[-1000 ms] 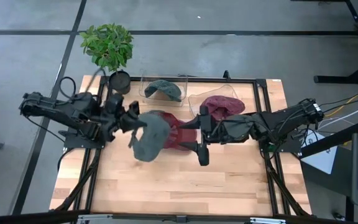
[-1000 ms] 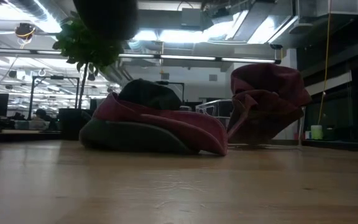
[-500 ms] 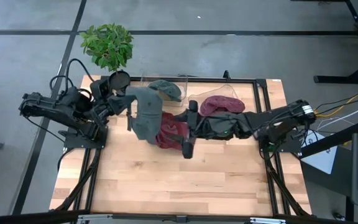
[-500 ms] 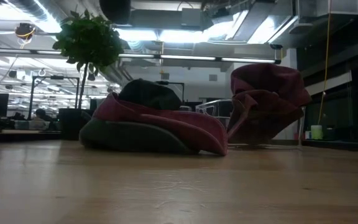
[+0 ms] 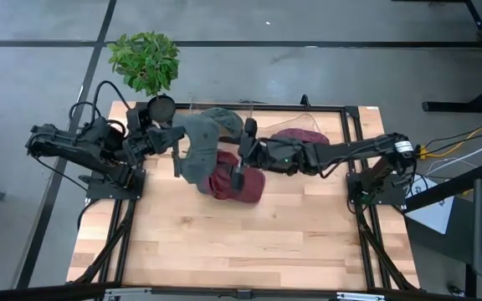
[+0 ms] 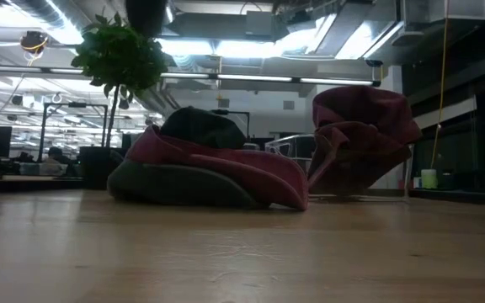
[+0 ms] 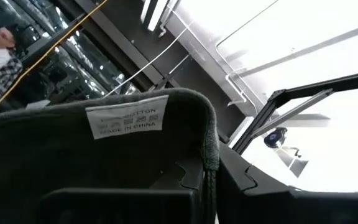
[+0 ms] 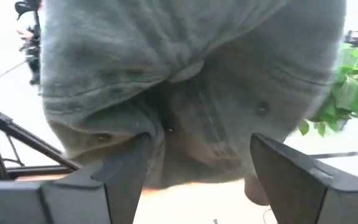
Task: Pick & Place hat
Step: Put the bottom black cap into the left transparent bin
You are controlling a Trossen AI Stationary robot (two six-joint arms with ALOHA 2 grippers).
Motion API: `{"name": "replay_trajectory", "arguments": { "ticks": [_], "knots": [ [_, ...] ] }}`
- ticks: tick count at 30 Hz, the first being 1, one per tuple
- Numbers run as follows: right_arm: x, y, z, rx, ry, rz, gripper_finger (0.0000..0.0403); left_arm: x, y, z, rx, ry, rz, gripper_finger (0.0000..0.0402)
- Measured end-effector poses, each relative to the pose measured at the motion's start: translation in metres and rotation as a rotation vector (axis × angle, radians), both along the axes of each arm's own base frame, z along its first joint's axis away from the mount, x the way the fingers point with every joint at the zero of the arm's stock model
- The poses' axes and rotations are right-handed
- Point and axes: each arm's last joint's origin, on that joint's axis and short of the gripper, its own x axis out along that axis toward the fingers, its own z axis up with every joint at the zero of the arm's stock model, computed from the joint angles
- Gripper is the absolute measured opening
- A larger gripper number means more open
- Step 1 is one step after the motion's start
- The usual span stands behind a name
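High view: the left gripper (image 5: 174,142) is clamped on one edge of a grey hat (image 5: 197,149) and holds it in the air over the back half of the table (image 5: 224,242), in front of the plant (image 5: 146,60). The hat hangs limp, its long axis running roughly from the back of the table toward the front, with the loose end drooping toward a red hat (image 5: 234,182) that lies just below it. The right gripper (image 5: 241,150) reaches in from the other side with its fingers (image 5: 237,177) spread wide, just beside the grey hat; whether they touch the cloth cannot be told. Right wrist view: the grey hat (image 8: 185,81) fills most of the frame between the two parted fingers (image 8: 114,180). Left wrist view: the hat's inside faces the camera, showing a white label (image 7: 127,116). Low view: the red hat (image 6: 217,172) rests on top of a dark grey-green hat, and another red hat (image 6: 360,135) sits farther back.
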Motion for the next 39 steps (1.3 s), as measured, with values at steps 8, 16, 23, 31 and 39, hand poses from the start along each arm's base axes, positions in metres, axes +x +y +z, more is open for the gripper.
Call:
{"name": "replay_trajectory", "arguments": {
  "ticks": [8,16,23,31,39],
  "knots": [
    [0.003,-0.019,-0.001,0.024,0.006,0.244,0.0276,0.005,0.001,-0.007,-0.043,0.086,0.038,0.0012],
    [-0.007,-0.035,-0.009,-0.068,0.185,0.214,0.0276,0.002,0.002,-0.015,-0.114,0.192,0.005,0.0012],
    [-0.009,-0.040,-0.018,-0.096,0.284,0.200,0.0276,-0.003,0.003,-0.018,-0.144,0.236,-0.011,0.0012],
    [-0.006,-0.039,-0.007,-0.098,0.171,0.227,0.0276,-0.002,0.003,-0.025,-0.167,0.312,0.001,0.0012],
    [-0.008,-0.035,-0.004,0.006,0.139,0.362,0.0276,-0.012,0.007,-0.032,-0.162,0.402,0.094,0.0012]
  ]
}}
